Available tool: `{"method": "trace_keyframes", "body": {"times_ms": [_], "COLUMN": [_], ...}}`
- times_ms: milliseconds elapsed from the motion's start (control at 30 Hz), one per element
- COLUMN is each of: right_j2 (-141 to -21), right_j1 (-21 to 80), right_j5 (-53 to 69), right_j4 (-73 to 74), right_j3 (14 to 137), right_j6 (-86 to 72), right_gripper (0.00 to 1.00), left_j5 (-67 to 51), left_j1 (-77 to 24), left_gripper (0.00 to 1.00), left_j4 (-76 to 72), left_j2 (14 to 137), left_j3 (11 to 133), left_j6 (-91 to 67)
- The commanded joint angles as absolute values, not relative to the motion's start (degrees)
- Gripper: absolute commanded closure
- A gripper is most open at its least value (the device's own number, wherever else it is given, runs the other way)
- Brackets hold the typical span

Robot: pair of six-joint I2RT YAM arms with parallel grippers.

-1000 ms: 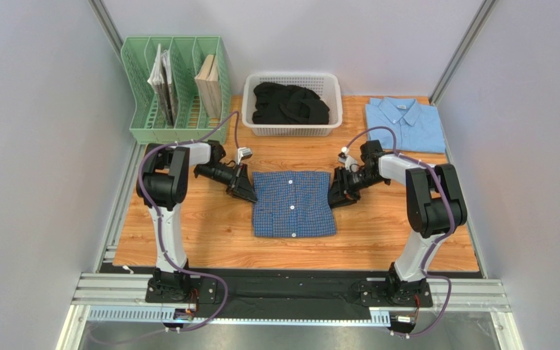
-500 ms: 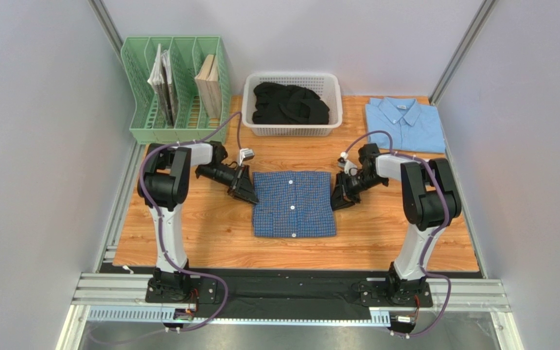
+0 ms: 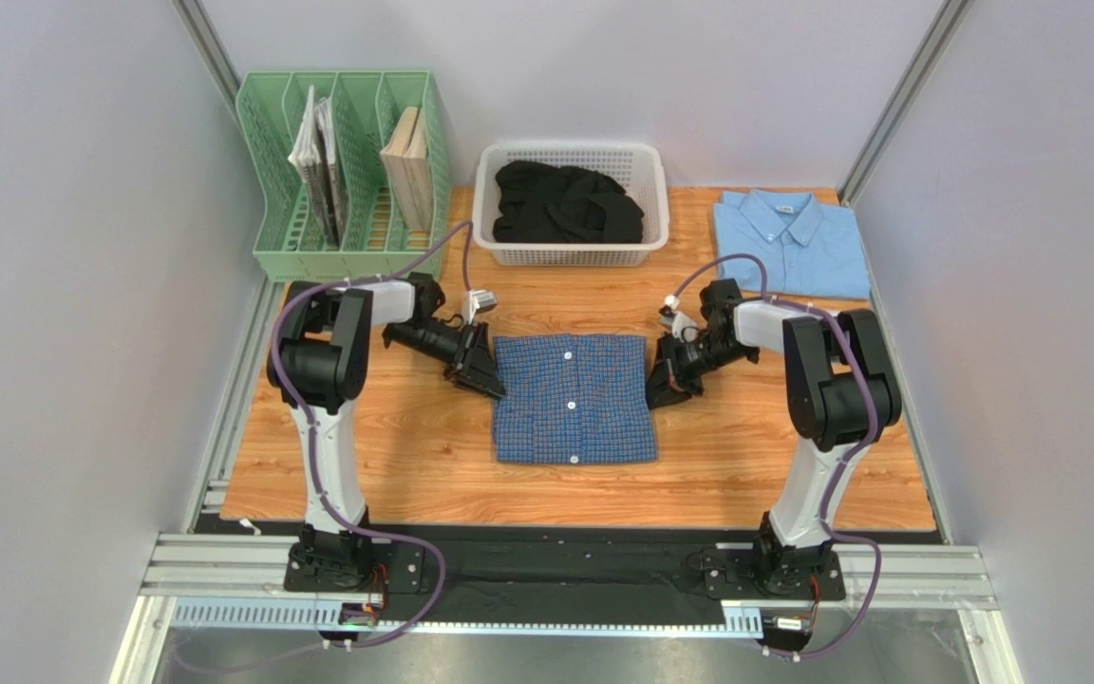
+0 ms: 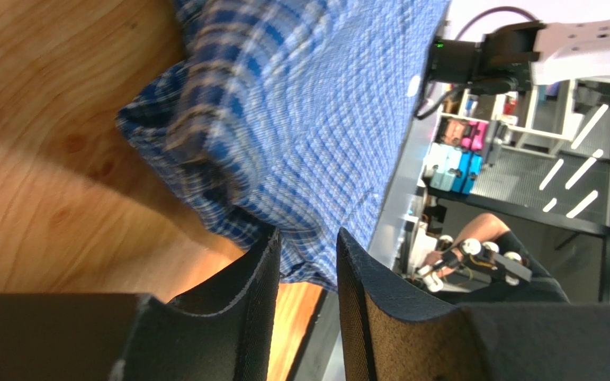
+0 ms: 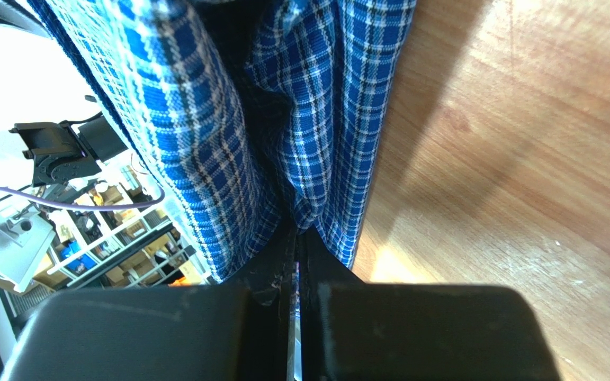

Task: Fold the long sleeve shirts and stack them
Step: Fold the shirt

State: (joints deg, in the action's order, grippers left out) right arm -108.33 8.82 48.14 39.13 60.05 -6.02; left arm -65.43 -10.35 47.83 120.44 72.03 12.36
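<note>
Folded checked shirt point(image 3: 573, 398) lying flat on the counter point(image 3: 425, 456), squarely between the two end effectors. Left end effector point(image 3: 479, 374) at the middle of the cloth's left edge, tips parted by a narrow gap, the bunched hem just ahead of them in the wrist view and not visibly pinched. Right end effector point(image 3: 660, 385) at the opposite edge, tips pressed together with a fold of check fabric running into the seam between them: clamped on the shirt, by the look of it.

Long axis of the bundle running side to side between the end effectors, button row down the middle; both end effectors at its edges, neither clearly nearer.

Light blue shirt point(image 3: 791, 244), folded, well beyond and outboard of the right end effector, at the far corner: likely the stacking spot, so probably a carry away and to the right. Bare wood open along that path. White basket point(image 3: 574, 147) of dark clothes beyond the checked shirt, green file rack point(image 3: 268, 157) beyond the left end effector, both off the line. Counter edge close behind the light blue shirt.
</note>
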Motion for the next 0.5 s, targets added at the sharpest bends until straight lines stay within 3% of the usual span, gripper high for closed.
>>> {"method": "trace_keyframes", "body": {"times_ms": [0, 233, 300, 367, 400, 467], "right_j2": [-106.26, -106.61, -106.52, -106.00, -105.56, -104.34], "right_j1": [8.88, 8.96, 8.88, 8.88, 8.88, 8.44], "right_j5": [49.92, 50.18, 50.45, 50.45, 50.28, 50.27], "right_j4": [38.06, 37.79, 37.79, 37.88, 37.79, 37.88], "right_j3": [61.35, 61.26, 61.17, 61.08, 61.00, 60.65], "right_j6": [-6.06, -6.33, -6.24, -6.33, -6.33, -6.76], "right_gripper": [1.00, 1.00, 1.00, 1.00, 1.00, 1.00], "left_j5": [-61.97, -67.05, -68.99, -69.52, -69.17, -68.39], "left_j1": [-10.46, -12.13, -12.83, -12.74, -12.66, -12.22], "left_gripper": [0.60, 0.57, 0.70, 0.94, 1.00, 1.00], "left_j4": [43.86, 43.33, 43.33, 42.98, 42.98, 42.28], "left_j2": [116.81, 115.93, 115.84, 115.49, 115.40, 114.53], "left_j3": [70.49, 70.93, 70.84, 70.58, 70.32, 69.88], "left_j6": [9.32, 8.96, 8.88, 8.70, 8.53, 7.57]}}
